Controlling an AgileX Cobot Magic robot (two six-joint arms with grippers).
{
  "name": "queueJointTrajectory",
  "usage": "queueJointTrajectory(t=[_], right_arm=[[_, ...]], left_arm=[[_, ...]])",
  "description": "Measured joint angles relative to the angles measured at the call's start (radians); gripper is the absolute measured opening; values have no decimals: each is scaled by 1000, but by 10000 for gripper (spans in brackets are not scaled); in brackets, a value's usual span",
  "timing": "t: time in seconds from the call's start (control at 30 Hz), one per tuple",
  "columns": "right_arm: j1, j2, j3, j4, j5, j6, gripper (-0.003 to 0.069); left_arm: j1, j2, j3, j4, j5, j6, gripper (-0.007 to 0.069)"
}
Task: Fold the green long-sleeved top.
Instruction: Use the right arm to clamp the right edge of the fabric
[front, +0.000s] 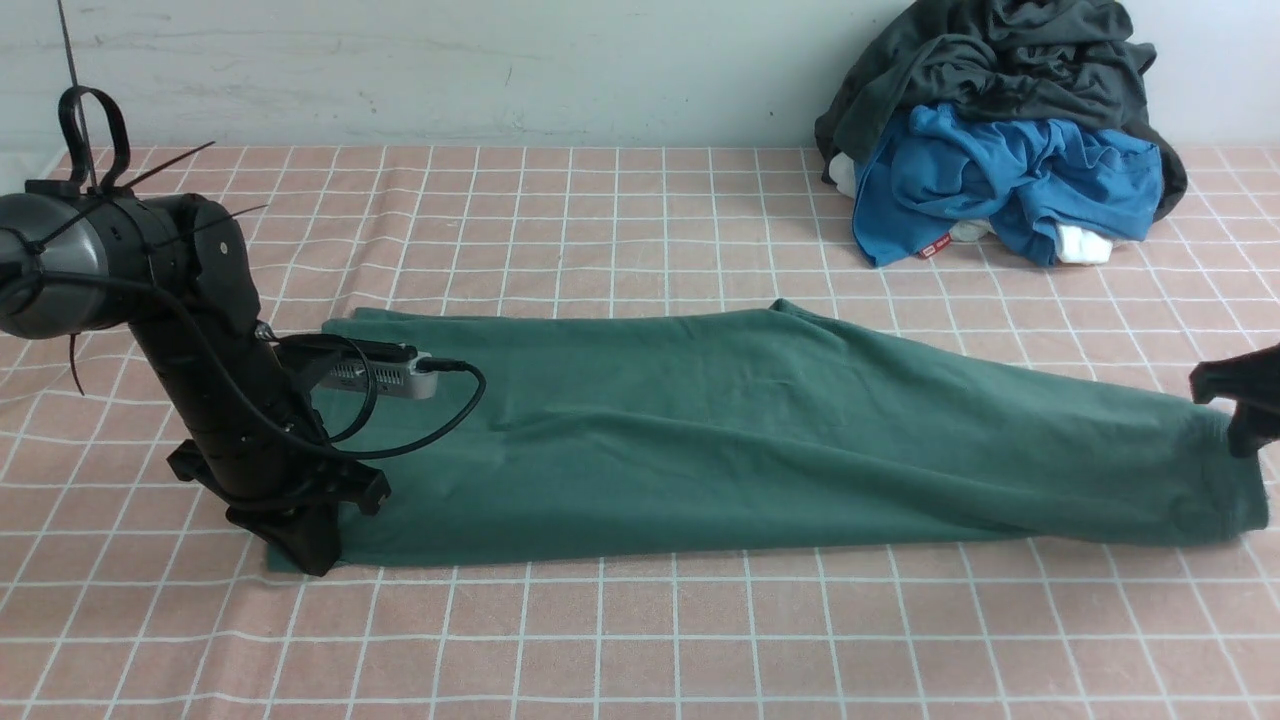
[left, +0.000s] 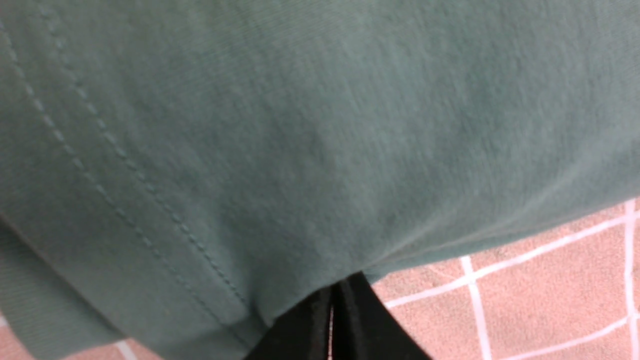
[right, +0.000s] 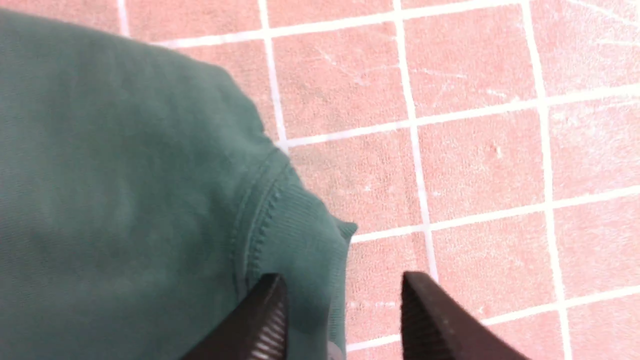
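Observation:
The green long-sleeved top (front: 720, 430) lies folded into a long band across the pink checked table, from the near left to the far right edge. My left gripper (front: 305, 555) points down at its near-left corner. In the left wrist view that gripper (left: 332, 292) is shut, with the stitched hem (left: 150, 210) lying against its fingers. My right gripper (front: 1240, 420) hangs over the top's right end. In the right wrist view it (right: 344, 277) stands open, with the ribbed cuff (right: 305, 235) lying loose between its fingers.
A pile of clothes sits at the back right against the wall: a dark grey-black garment (front: 1000, 70) over a bright blue one (front: 1000, 190). The checked tablecloth (front: 640, 650) covers the whole table.

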Motion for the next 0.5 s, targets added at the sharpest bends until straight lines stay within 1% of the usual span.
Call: queueJointTrajectory(t=[0.03,0.07,0.1,0.23,0.37,0.43,0.5], right_arm=[[-7,18,0,28,-6,-13,402],[-7,21,0,32,-7,-15,409],[-7,51,0,61,-16,-27,475],[-6,111,-3,119,-31,-48,556],[-7,116,-10,141,-36,-72,570],[-5,116,-10,147,-38,-90,552],[3,116,-10,151,-39,-104,511]], left_arm=[[0,0,0,0,-1,0,-3],[0,0,0,0,-1,0,-3],[0,0,0,-1,-1,0,-3],[0,0,0,-1,-1,0,-3],[1,0,0,-1,-1,0,-3],[1,0,0,-1,-1,0,-3],[1,0,0,-1,-1,0,-3]])
